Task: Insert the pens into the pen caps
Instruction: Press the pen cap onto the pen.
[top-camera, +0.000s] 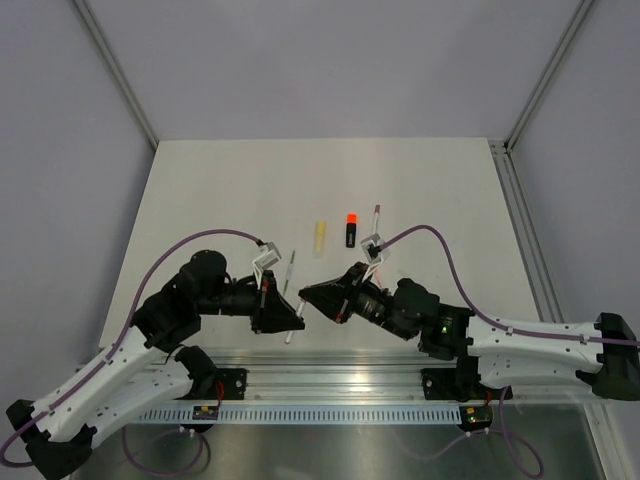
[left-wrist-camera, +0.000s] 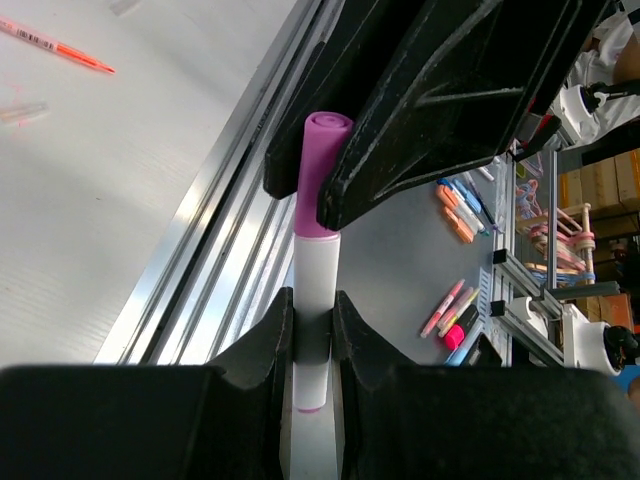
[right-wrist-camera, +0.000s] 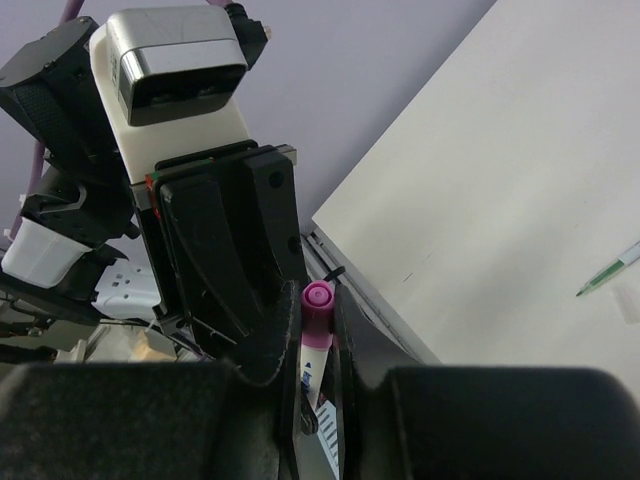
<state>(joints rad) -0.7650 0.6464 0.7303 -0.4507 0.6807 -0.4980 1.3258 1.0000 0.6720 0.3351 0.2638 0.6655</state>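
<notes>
Near edge: left gripper (left-wrist-camera: 313, 320) pinches the white pen (left-wrist-camera: 316, 290) as an anchor, right gripper (right-wrist-camera: 316, 340) clamps the purple cap (left-wrist-camera: 318, 170) on its tip, axes aligned for a straight push; beyond, yellow highlighter (top-camera: 319, 238) and black highlighter (top-camera: 350, 230) wait on the table (top-camera: 200, 200)

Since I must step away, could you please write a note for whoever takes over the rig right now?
The left gripper is shut on the white pen; the right gripper is shut on the purple cap, which sits over the pen's end. Fully home? Cannot tell. On the table lie the pale yellow highlighter, the black highlighter, a thin greenish pen and a thin pen with a reddish end. Left: set this pair down, then see to the others.
</notes>
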